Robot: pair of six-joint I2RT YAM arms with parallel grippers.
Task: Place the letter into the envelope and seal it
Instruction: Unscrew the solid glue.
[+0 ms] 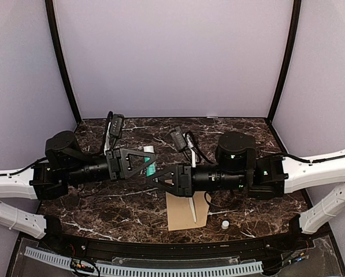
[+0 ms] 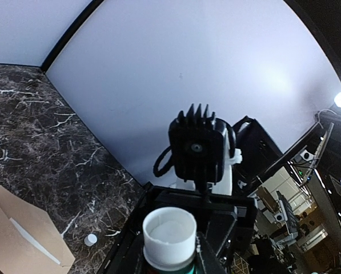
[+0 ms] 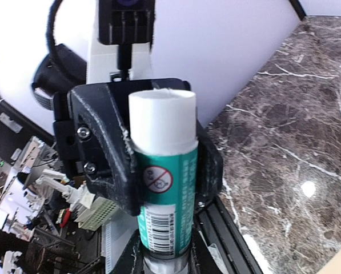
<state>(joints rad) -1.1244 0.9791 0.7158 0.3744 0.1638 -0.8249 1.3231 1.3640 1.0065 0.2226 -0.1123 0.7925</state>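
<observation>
Above the counter [image 1: 103, 202], left jaws clamp a glue stick [image 3: 161, 171]; right jaws grip its end; the envelope [image 1: 181, 216] lies beneath, lengthwise front-to-back, nearer the right arm.

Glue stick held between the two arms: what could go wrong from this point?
1. The uncapped glue stick is up off the table, clamped by the left gripper, with the right gripper on its base. A twist or a release could drop it.
2. The envelope lies partly under the right arm, so aiming the glue may be harder.
3. The loose cap sits near the front edge and could be knocked off.
</observation>
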